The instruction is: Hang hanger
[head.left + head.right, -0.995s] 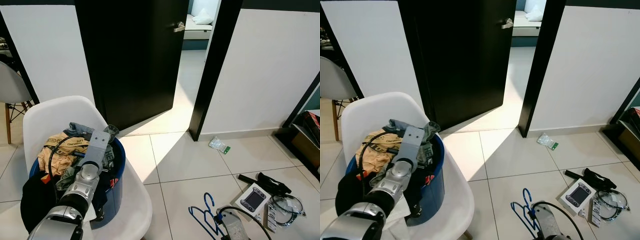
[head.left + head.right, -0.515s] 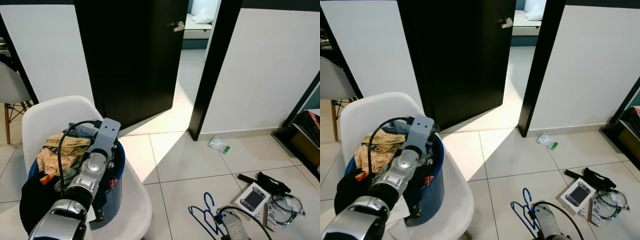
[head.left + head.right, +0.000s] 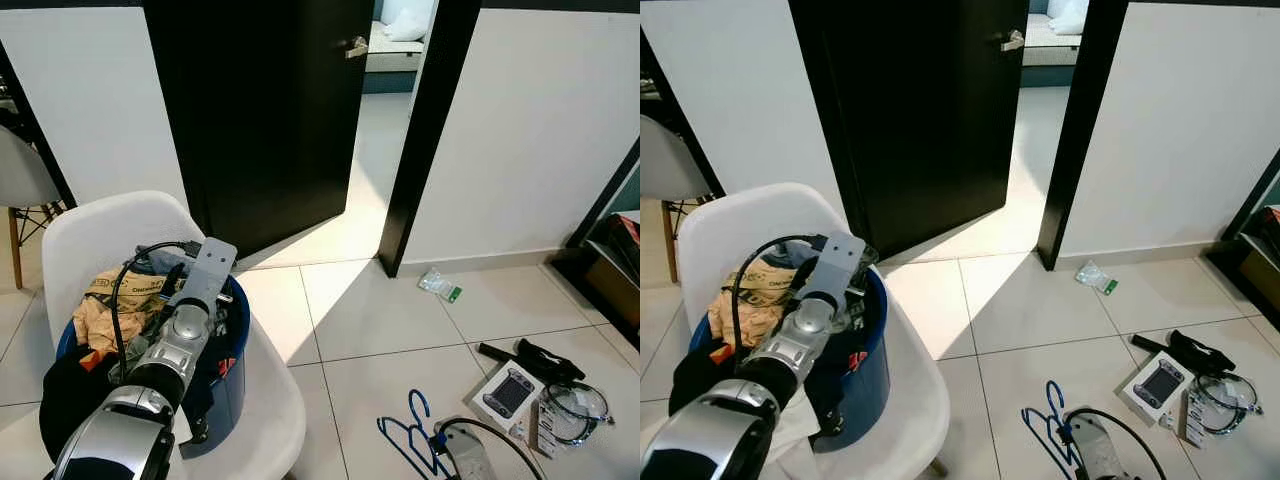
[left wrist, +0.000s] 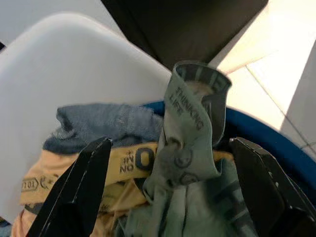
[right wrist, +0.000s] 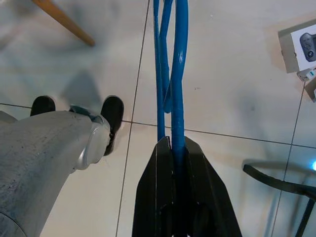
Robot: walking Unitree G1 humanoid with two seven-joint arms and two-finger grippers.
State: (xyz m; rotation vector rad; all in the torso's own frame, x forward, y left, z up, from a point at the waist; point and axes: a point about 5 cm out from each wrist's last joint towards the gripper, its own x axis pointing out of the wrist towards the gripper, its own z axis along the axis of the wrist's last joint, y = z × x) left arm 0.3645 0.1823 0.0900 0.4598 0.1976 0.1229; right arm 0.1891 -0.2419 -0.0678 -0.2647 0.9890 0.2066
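Right wrist view: right gripper (image 5: 174,148) clamps a thin blue wire hanger (image 5: 170,64).
Light, stiff, slippery; left gripper (image 4: 168,192) gapes over clothes.

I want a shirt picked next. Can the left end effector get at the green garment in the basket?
Probably yes: the open left end effector hovers over the green garment, which sits atop the pile with nothing covering it.
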